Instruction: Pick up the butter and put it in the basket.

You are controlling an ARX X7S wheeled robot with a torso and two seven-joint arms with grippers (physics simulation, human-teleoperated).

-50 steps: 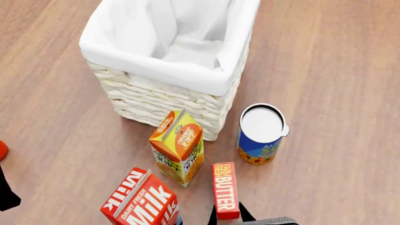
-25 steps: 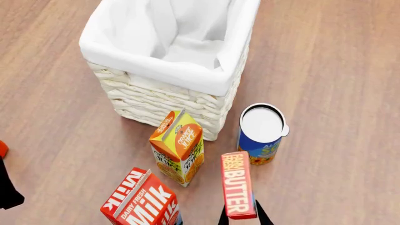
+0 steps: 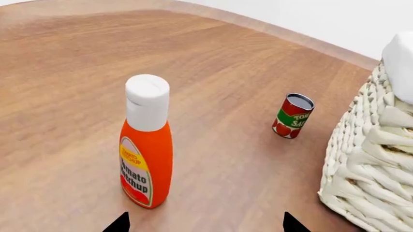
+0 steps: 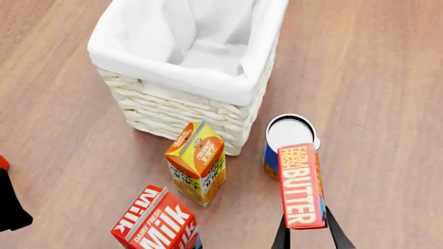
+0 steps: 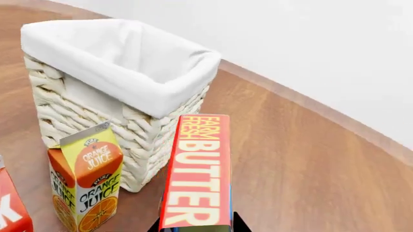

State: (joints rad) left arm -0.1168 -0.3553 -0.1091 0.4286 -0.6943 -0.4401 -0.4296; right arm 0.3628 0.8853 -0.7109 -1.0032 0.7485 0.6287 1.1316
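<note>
Wooden floor (image 4: 387, 78): two cartons, one butter (image 4: 301, 187).

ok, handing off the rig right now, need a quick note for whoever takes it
Right gripper: shut on the butter, held lifted off the table, in front of the blue can.
Left gripper: open, holding nothing, by the ketchup bottle.
Basket: past the orange juice carton, only its liner inside.
Done: butter picked up.
Left: carry it over the basket rim and release.

You're in a simulated pantry-like setup: groceries stand on a wooden worktop (image 4: 387, 78) before a plain white wall (image 5: 310, 43).
</note>
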